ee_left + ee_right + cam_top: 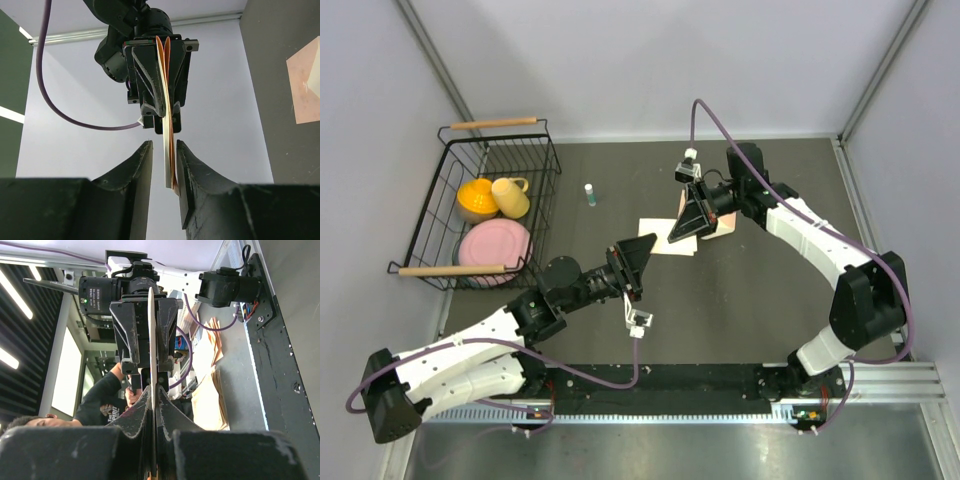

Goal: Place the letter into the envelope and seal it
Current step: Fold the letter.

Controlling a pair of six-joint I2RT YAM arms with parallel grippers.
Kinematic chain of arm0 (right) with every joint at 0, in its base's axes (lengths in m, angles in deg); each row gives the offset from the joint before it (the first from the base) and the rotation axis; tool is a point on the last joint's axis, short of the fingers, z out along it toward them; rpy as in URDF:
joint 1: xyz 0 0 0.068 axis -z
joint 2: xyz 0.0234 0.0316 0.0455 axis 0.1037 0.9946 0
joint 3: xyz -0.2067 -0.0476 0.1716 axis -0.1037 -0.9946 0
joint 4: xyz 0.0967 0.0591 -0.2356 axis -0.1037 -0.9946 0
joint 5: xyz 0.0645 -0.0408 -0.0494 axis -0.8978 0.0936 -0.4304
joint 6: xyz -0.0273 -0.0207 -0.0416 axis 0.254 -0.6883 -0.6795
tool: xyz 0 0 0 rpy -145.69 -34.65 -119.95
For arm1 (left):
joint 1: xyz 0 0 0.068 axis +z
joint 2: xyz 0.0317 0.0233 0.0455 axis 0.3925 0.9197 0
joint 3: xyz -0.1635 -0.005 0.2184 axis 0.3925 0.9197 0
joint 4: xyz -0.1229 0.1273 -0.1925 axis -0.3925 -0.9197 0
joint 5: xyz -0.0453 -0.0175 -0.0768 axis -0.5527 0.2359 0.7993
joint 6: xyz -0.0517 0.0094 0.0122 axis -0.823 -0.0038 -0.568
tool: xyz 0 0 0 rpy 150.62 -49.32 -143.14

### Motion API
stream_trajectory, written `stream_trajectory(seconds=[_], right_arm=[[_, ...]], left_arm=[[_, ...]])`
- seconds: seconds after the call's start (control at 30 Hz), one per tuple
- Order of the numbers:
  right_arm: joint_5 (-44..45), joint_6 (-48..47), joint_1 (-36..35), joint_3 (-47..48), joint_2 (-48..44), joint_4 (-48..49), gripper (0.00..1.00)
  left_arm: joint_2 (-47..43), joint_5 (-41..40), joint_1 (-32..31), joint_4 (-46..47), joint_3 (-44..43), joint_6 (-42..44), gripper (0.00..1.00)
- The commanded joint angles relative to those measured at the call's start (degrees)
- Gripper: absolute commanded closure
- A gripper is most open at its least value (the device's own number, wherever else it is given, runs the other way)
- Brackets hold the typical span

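My right jaws clamp the folded paper letter so my part-open left jaws, straddling the same letter (166, 160), can take it over.

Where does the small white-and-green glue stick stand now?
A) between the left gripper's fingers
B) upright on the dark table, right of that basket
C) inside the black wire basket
B: the glue stick stands alone on the dark table, just right of the black wire basket.
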Motion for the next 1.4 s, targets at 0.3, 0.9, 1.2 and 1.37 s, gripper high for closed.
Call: stream_trajectory(seconds=[0.3, 0.9, 1.2, 1.37], right_arm=[[-0.32, -0.83, -0.15, 0.54, -1.08, 1.1, 1.0], [21.1, -24.97, 13.73, 8.72, -0.11, -21.88, 0.03], [48.71, -20.44, 15.32, -4.19, 0.15, -18.51, 0.04], [54.08, -6.38, 15.67, -16.64, -0.28, -4.48, 0.1]], left_arm=[[-0.94, 1.37, -0.26, 0.4, -0.25, 0.54, 0.74], [-2.79, 8.03, 12.29, -22.44, -12.36, -40.82, 1.0], [1.7, 10.77, 27.42, -19.38, -20.38, -83.99, 1.0], [1.95, 9.01, 29.27, -17.09, -20.47, -92.7, 1.0]])
